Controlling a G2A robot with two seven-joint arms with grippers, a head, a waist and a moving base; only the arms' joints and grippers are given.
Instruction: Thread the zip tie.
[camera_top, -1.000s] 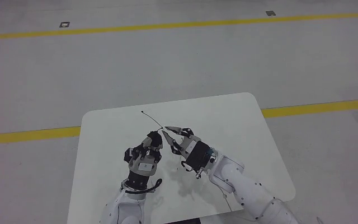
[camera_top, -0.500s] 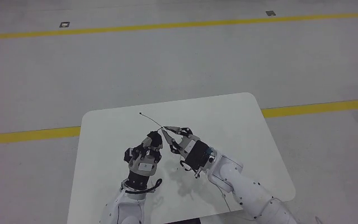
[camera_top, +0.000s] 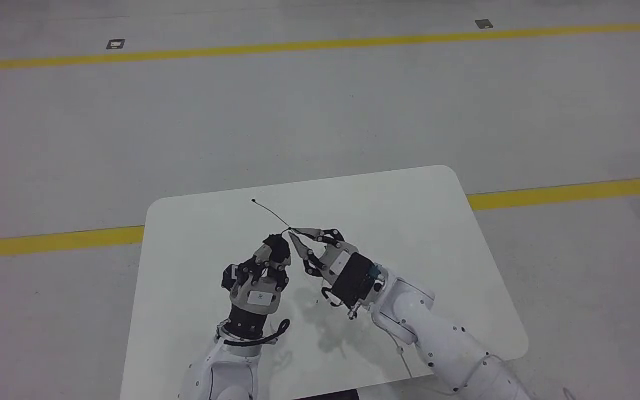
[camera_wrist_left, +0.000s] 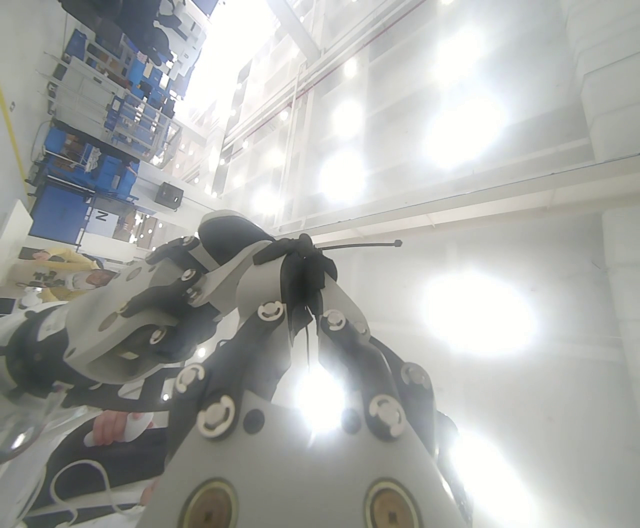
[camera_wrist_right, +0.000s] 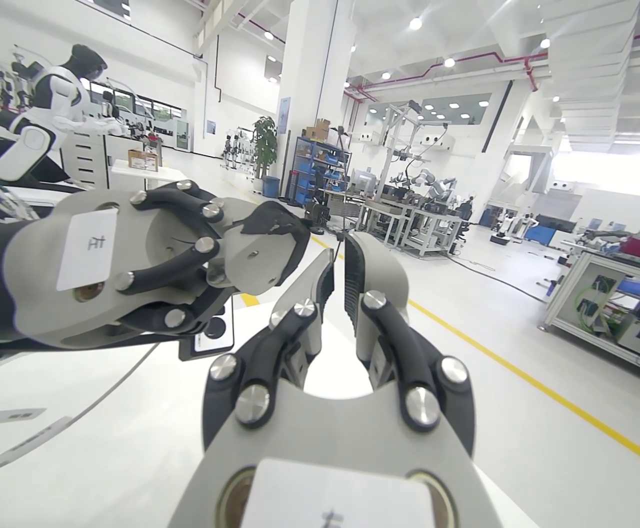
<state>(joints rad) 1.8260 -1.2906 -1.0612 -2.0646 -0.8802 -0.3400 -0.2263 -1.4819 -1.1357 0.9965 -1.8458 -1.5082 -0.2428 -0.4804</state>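
Note:
A thin black zip tie (camera_top: 270, 213) slants up over the white table (camera_top: 420, 220), its free end pointing to the far left. My left gripper (camera_top: 281, 243) is shut on the tie's strap; in the left wrist view the tie (camera_wrist_left: 360, 246) sticks out past the fingertips with its small head at the end. My right gripper (camera_top: 303, 236) sits tip to tip against the left one. In the right wrist view its ribbed pads (camera_wrist_right: 357, 280) stand almost together with a sliver of the tie (camera_wrist_right: 340, 239) between the tips. The left gripper (camera_wrist_right: 280, 225) is right beside them.
Both arms hang over the middle of the table, well inside its edges. Yellow floor lines (camera_top: 300, 45) run behind and beside it. A loose cable (camera_wrist_right: 100, 395) lies on the table near the right arm.
Almost nothing differs. The right gripper closed slightly further, and the tie's free end wobbled a little.

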